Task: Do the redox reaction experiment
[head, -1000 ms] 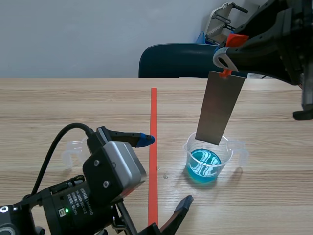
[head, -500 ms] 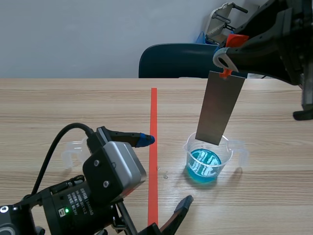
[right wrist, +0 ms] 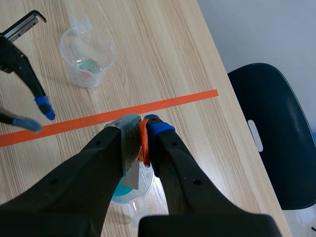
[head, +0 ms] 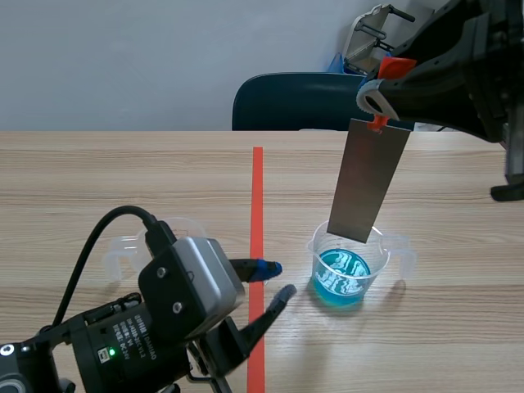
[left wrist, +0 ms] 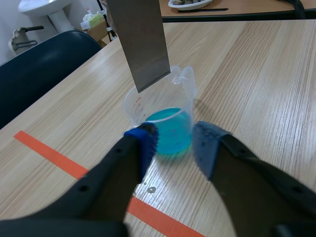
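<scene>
Gripping thin grey rectangular metal sheet (head: 368, 184) in right hand (right wrist: 143, 132), lower edge over clear plastic beaker of blue liquid (head: 348, 266); left hand (left wrist: 175, 141) closing, beaker just ahead.

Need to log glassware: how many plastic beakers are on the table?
2. The blue-liquid beaker stands right of the tape line, below the metal strip; the near-empty beaker stands left of the line.

You get bright, even light all over.
The worktop (head: 123, 180) looks pale and evenly lit, the cup (head: 344, 278) drops only a soft, faint shadow right beside it, and the metal sheet (head: 367, 180) shows a flat, dull grey.
</scene>
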